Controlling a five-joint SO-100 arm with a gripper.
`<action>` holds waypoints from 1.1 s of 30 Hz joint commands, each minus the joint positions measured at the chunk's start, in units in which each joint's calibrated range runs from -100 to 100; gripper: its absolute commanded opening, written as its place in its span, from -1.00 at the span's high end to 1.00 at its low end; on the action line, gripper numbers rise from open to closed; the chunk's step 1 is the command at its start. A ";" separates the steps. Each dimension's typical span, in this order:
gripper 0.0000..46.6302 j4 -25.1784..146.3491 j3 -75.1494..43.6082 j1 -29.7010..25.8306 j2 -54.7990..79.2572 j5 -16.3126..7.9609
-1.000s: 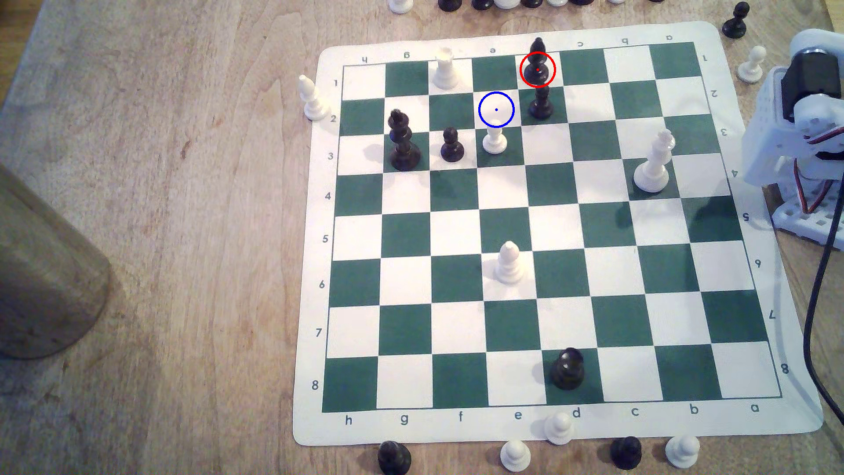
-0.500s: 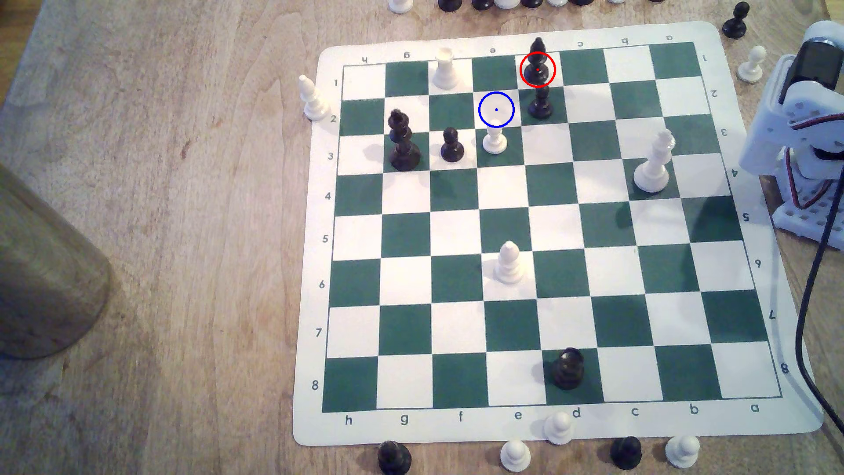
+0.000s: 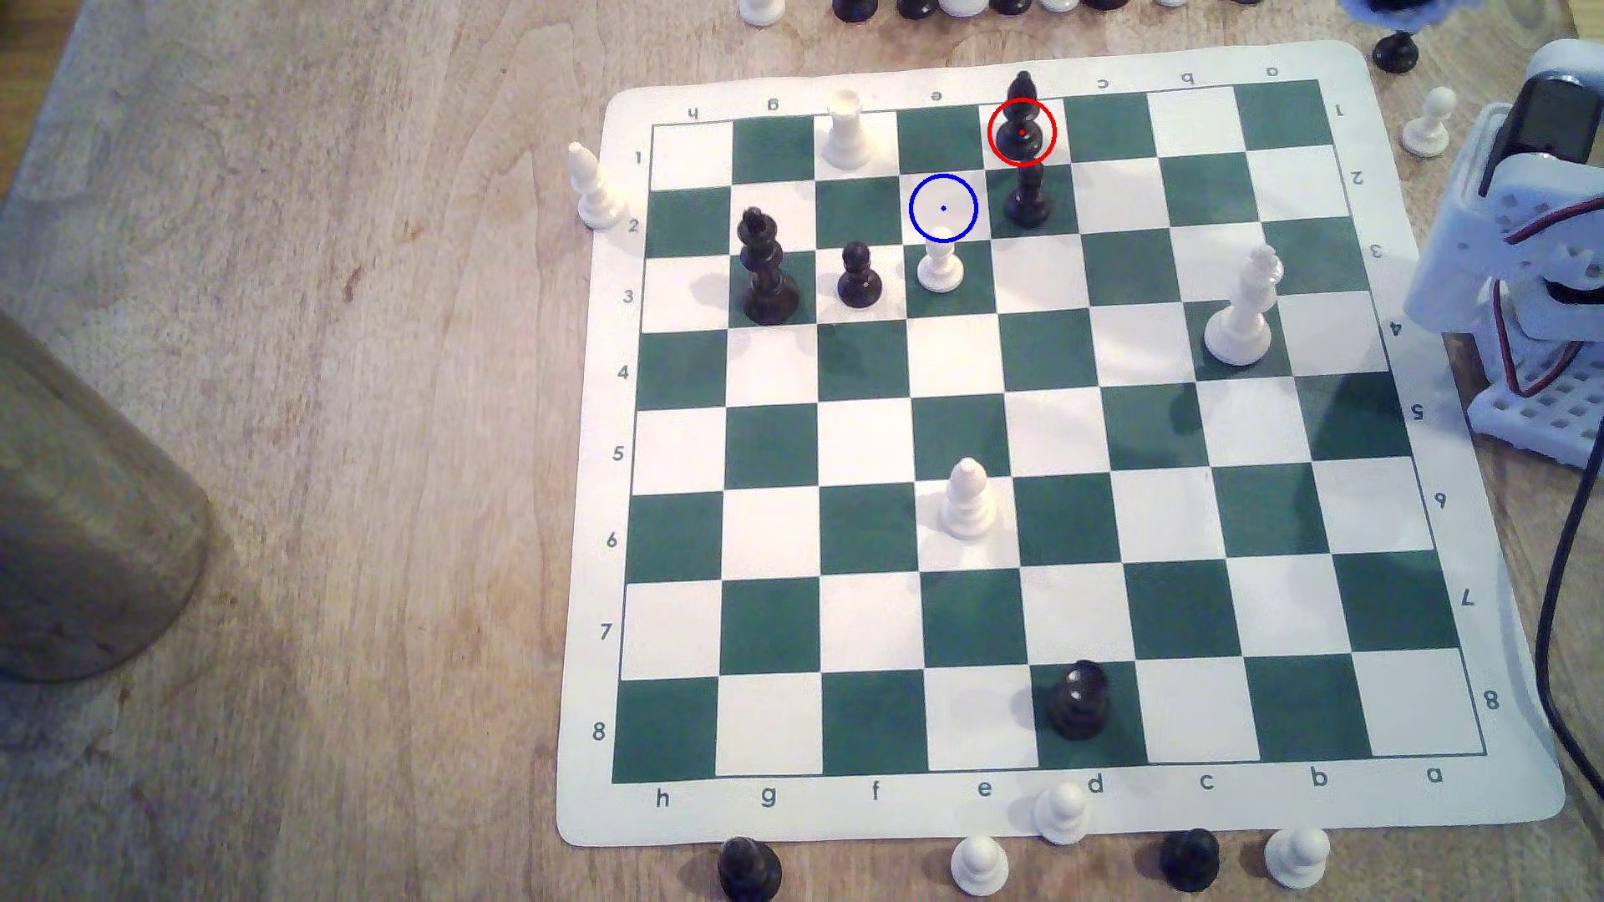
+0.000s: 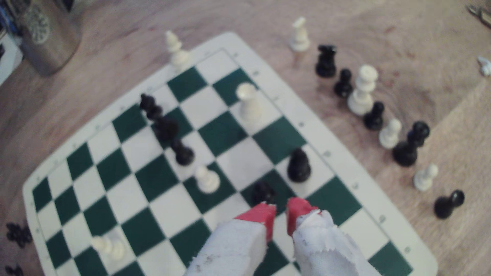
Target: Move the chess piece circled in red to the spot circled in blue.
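1. In the wrist view the gripper (image 4: 281,212) is seen as two blunt white fingers wrapped in frayed cloth-like tape, each tipped in smooth red; the jaws are spread with a narrow gap between them, and nothing is held.
2. Just beyond the red tips a blurred black pawn (image 4: 263,192) is seen on a green square, apart from the jaws.
3. The black bishop (image 3: 1022,121), slender and glossy with a pointed teardrop head, a collar and a round base, is seen upright on the red-ringed white square in the board's far row of the exterior view, with the black pawn (image 3: 1028,198) just in front of it.
4. The spot (image 3: 943,208), a white square marked by a thin blue ring with a centre dot, is seen diagonally next to the bishop's square; a rounded white pawn (image 3: 940,267) stands on the green square just in front of it.
5. The board (image 3: 1432,807) is a flat flexible mat of green and white squares with rounded corners, laid on a desk (image 3: 304,434) of pale grained wood.
6. The arm's white perforated plastic frame (image 3: 1528,260), with red wires, is seen at the exterior view's right.
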 commanded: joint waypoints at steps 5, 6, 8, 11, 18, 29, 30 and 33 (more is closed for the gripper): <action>0.78 -2.61 -7.59 2.32 10.36 -2.39; 0.77 -3.02 -7.68 2.47 11.38 -2.59; 0.66 -2.78 -8.95 2.55 15.62 -3.47; 0.62 -3.02 -9.13 2.16 17.83 -3.13; 0.22 -5.56 -13.94 1.07 27.00 -3.91; 0.35 -12.11 -17.56 5.29 42.96 -2.49; 0.35 -12.85 -17.56 5.45 43.97 -2.44; 0.39 -13.59 -17.93 5.37 46.86 -2.44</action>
